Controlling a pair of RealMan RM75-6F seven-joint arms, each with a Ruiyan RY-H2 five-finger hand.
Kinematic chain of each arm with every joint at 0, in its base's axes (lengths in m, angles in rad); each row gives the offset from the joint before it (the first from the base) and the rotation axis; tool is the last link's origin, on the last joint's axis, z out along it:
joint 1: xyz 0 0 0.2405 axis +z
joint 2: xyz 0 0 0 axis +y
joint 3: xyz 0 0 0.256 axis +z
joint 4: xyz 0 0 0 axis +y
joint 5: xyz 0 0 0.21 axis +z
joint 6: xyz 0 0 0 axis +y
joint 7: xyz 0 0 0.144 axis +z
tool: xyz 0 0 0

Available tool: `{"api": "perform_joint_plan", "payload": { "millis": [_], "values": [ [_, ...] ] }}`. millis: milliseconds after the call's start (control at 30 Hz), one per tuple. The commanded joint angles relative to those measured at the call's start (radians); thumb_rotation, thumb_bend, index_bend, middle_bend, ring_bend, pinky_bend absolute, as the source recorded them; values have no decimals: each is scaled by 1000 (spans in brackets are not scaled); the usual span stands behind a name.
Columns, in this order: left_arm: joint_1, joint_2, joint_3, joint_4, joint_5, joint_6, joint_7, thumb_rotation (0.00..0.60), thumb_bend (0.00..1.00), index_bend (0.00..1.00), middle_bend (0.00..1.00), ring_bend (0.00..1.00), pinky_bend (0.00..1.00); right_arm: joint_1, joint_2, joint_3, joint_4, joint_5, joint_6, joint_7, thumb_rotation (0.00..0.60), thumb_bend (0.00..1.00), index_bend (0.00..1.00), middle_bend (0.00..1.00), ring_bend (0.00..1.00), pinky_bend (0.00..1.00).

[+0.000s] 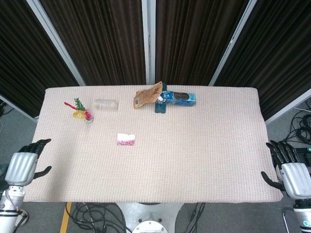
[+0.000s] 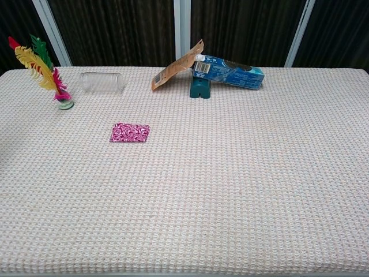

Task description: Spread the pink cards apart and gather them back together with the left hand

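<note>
the left hand [image 1: 22, 167] hangs off the desk's [image 1: 204, 160] left edge, fingers apart and empty; the right hand [image 1: 290, 175] likewise at the far right. the pink cards [image 2: 130, 132] lie squared in a thin stack left of centre — probably light, slick and stiff, best pressed from above and fanned sideways. behind them a clear cup [image 2: 101, 82] lies on its side, seemingly empty.

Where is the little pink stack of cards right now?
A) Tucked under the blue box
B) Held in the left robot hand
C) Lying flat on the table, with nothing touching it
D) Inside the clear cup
C: the pink cards lie alone on the table, while the left robot hand hovers at the edge, empty.
</note>
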Motion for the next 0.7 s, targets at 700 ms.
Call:
{"api": "perform_joint_plan", "payload": {
  "millis": [700],
  "values": [
    [-499,-270,-50,294,13,-587,-115,600,616,263,860,871,999,6,21,-5,-38,11,-22,-54,562,185,94,69,0,0]
  ]
}}
